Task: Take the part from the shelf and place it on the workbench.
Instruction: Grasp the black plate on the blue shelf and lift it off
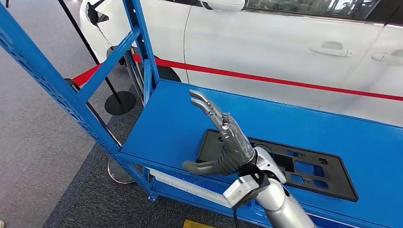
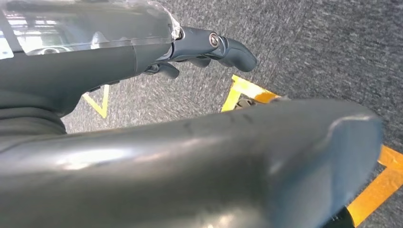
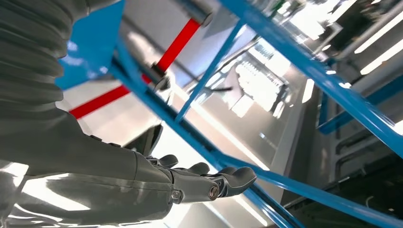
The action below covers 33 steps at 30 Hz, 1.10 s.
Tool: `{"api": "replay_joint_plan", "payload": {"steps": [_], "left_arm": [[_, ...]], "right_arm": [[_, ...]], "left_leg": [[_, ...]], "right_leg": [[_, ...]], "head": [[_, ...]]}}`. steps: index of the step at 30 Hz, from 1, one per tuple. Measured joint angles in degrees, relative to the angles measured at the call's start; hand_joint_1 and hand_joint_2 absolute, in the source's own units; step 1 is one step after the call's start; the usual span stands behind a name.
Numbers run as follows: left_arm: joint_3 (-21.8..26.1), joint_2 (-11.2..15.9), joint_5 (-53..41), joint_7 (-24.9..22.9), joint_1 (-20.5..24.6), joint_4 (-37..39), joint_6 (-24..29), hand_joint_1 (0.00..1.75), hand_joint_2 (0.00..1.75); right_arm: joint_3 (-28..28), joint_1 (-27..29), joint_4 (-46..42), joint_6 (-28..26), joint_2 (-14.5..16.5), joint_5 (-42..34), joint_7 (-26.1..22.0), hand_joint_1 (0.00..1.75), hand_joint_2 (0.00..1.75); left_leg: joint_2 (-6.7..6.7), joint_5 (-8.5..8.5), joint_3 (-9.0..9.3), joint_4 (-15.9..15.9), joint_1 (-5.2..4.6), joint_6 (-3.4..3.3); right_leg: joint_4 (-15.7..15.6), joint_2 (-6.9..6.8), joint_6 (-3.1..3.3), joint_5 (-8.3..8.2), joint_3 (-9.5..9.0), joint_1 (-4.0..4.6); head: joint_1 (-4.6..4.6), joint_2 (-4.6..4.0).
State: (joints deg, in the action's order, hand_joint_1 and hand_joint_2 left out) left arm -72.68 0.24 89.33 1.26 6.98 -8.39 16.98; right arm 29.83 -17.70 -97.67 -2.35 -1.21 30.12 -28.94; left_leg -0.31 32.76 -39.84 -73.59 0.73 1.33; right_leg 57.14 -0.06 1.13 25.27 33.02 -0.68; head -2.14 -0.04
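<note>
The right hand (image 1: pixel 227 142) is raised above the blue shelf (image 1: pixel 166 128), at the end of the silver right arm (image 1: pixel 280 202), which enters from the lower edge of the head view. Its fingers (image 1: pixel 205 103) are extended and spread, pointing away from the robot toward the rear of the shelf; the thumb (image 1: pixel 202 166) projects sideways toward the front edge of the shelf. The hand is released and holds nothing.

The part (image 1: pixel 304 168), a flat black plastic panel with several rectangular cut-outs and small holes, lies flat on the shelf surface, near the front edge. In the head view the right hand and wrist overlap the left end of the part; whether the hand touches the part cannot be told. The right wrist view shows the fingers against the blue frame struts (image 3: pixel 294 61) with nothing between them.

The left hand (image 2: pixel 190 52) hangs low, over grey carpet (image 2: pixel 309 42) marked with yellow tape lines (image 2: pixel 380 185). Its fingers (image 2: pixel 233 50) are slightly curled, apart and free of any object; the thumb fills the near field of that view.

Surroundings:
- A white car (image 1: pixel 266 42) stands behind the shelf.
- A red barrier belt (image 1: pixel 285 80) runs between the car and the shelf.
- A black stanchion base (image 1: pixel 119 102) rests on the floor at the left end of the shelf.
- The blue upright post (image 1: pixel 52 80) of the shelf frame slants across the left of the head view.
</note>
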Motion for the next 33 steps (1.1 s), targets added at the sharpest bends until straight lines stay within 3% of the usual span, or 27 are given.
{"api": "replay_joint_plan", "payload": {"steps": [1, 3, 5, 9, 11, 13, 14, 15, 16, 19, 21, 23, 25, 28, 29, 30, 31, 33], "left_arm": [[0.1, 0.0, 0.0, 0.0, 0.0, 0.0, 0.0, 0.00, 0.00], [0.2, 0.0, 0.0, 0.0, 0.0, 0.0, 0.0, 0.00, 0.00], [0.3, 0.0, 0.0, 0.1, 0.0, 0.0, -0.1, 0.00, 0.00], [0.4, 0.0, 0.0, 0.2, -0.1, 0.0, -0.2, 0.00, 0.00], [0.5, -0.1, 0.0, 0.3, -0.1, 0.0, -0.2, 0.00, 0.00], [0.5, 0.0, 0.0, 0.5, -0.2, 0.0, -0.2, 0.00, 0.00], [0.5, 0.0, 0.0, 0.6, -0.2, 0.0, -0.3, 0.00, 0.00], [0.5, 0.0, 0.0, 0.7, -0.3, 0.0, -0.4, 0.00, 0.00], [0.5, 0.0, 0.0, 0.7, -0.4, 0.0, -0.5, 0.00, 0.00], [0.5, -0.1, 0.0, 0.9, -0.3, 0.0, -0.8, 0.00, 0.00], [0.5, -0.2, 0.0, 0.9, -0.4, 0.0, -0.8, 0.00, 0.00], [0.5, -0.1, 0.0, 0.9, -0.4, 0.0, -0.9, 0.00, 0.00], [0.5, -0.1, 0.0, 0.9, -0.4, 0.0, -0.9, 0.00, 0.00], [0.5, 0.0, -0.1, 0.9, -0.5, 0.0, -1.0, 0.00, 0.00], [0.4, 0.0, -0.1, 0.9, -0.5, 0.0, -1.0, 0.00, 0.00], [0.3, 0.0, -0.1, 0.8, -0.6, 0.0, -1.0, 0.00, 0.00], [0.2, 0.0, -0.1, 0.8, -0.6, 0.0, -1.1, 0.00, 0.00], [0.0, 0.1, -0.2, 0.7, -0.6, 0.0, -1.1, 0.00, 0.00]], "right_arm": [[0.5, -0.1, 0.3, -1.4, 0.0, 1.6, 0.3, 0.00, 1.75], [1.4, -0.3, 0.8, -3.2, 0.0, 3.4, 0.6, 0.00, 1.75], [2.3, -0.4, 1.2, -5.8, -0.1, 5.8, 1.2, 0.00, 1.75], [3.8, 0.1, 2.2, -13.6, -0.8, 13.5, 2.7, 0.00, 1.75], [4.2, 0.7, 2.6, -16.5, -1.4, 16.5, 3.3, 0.00, 1.75], [4.7, 1.6, 3.0, -18.7, -2.2, 19.2, 4.0, 0.00, 1.75], [4.9, 2.0, 3.2, -19.5, -2.6, 20.5, 4.5, 0.00, 1.75], [5.2, 2.4, 3.4, -20.2, -3.0, 21.8, 5.0, 0.00, 1.75], [5.5, 2.6, 3.6, -20.8, -3.5, 23.4, 5.6, 0.00, 1.75], [6.5, 2.7, 4.1, -22.4, -4.9, 28.7, 7.9, 0.00, 1.75], [7.2, 2.8, 4.4, -23.4, -6.2, 32.3, 9.4, 0.00, 1.75], [7.7, 2.9, 5.0, -24.1, -7.4, 34.4, 10.3, 0.00, 1.75], [8.0, 2.9, 5.4, -24.8, -8.3, 35.5, 10.8, 0.00, 1.75], [8.8, 2.9, 6.4, -26.0, -9.6, 39.6, 13.4, 0.00, 1.75], [9.0, 3.1, 6.9, -26.4, -10.3, 41.3, 14.4, 0.00, 1.75], [9.1, 3.3, 7.5, -26.7, -11.2, 42.8, 15.1, 0.00, 1.75], [9.2, 3.6, 8.0, -27.1, -12.0, 43.8, 15.7, 0.00, 1.75], [9.3, 4.1, 8.8, -27.6, -13.5, 44.8, 16.3, 0.00, 1.75]], "left_leg": [[0.02, -1.76, 1.05, 2.4, 0.09, 0.03], [0.06, -5.47, 4.75, 10.3, 0.15, -0.12], [0.02, -6.83, 6.78, 14.8, 0.03, -0.70], [-0.05, -6.99, 6.90, 15.5, -0.01, -2.22], [0.03, -7.17, 6.98, 15.8, 0.09, -2.84], [0.04, -7.16, 6.88, 15.8, -0.04, -3.10], [0.04, -7.14, 6.86, 15.7, -0.11, -3.14], [0.02, -7.11, 6.86, 15.7, -0.18, -3.16], [-0.01, -7.07, 6.92, 15.7, -0.23, -3.17], [-0.11, -6.85, 7.14, 15.5, -0.47, -2.92], [-0.09, -6.74, 7.10, 15.5, -0.62, -2.46], [-0.05, -6.65, 7.14, 15.6, -0.65, -1.86], [-0.03, -5.42, 6.63, 14.1, -0.64, -1.31], [-0.01, -0.24, 2.12, 4.1, -0.37, -0.64], [0.00, 0.79, 0.57, 1.0, -0.25, -0.44], [0.01, 0.72, -0.15, -0.4, -0.15, -0.31], [0.02, -0.44, 0.19, 0.5, -0.06, -0.24], [0.05, -4.41, 3.41, 7.6, 0.06, -0.40]], "right_leg": [[0.1, 0.02, -0.09, 0.08, -0.07, -0.03], [0.4, 0.08, -0.50, 0.39, -0.12, 0.05], [0.7, 0.11, -1.05, 0.58, 0.09, 0.26], [1.7, 0.07, -2.28, 1.32, 0.44, 0.15], [6.5, 0.08, -2.79, 4.29, 2.60, -0.05], [14.4, 0.08, -3.07, 7.84, 6.47, -0.10], [17.0, 0.08, -3.10, 8.47, 7.83, -0.10], [17.6, 0.08, -3.05, 8.03, 8.25, -0.09], [15.8, 0.08, -2.87, 6.49, 7.47, -0.06], [4.5, 0.03, -1.89, 1.19, 2.00, 0.27], [1.1, 0.04, -1.51, 0.57, 0.55, 0.61], [0.7, 0.08, -1.17, 0.44, 0.41, 0.56], [0.1, 0.03, -0.63, 0.17, 0.05, 0.21], [-0.1, -0.07, -0.14, 0.12, -0.14, 0.08], [-0.1, -0.09, -0.11, 0.15, -0.13, 0.10], [0.0, -0.10, -0.12, 0.19, -0.14, 0.11], [0.1, -0.08, -0.17, 0.26, -0.17, 0.10], [0.4, 0.02, -0.44, 0.52, -0.22, 0.05]], "head": [[-0.01, 0.00], [-0.01, 0.00], [0.04, 0.00], [0.10, -0.01], [0.13, -0.01], [0.15, 0.00], [0.15, 0.00], [0.14, 0.00], [0.14, 0.00], [0.13, 0.00], [0.10, 0.00], [0.09, 0.00], [0.06, 0.00], [-0.02, 0.00], [-0.01, 0.00], [-0.01, 0.00], [-0.01, 0.00], [0.00, 0.00]]}}
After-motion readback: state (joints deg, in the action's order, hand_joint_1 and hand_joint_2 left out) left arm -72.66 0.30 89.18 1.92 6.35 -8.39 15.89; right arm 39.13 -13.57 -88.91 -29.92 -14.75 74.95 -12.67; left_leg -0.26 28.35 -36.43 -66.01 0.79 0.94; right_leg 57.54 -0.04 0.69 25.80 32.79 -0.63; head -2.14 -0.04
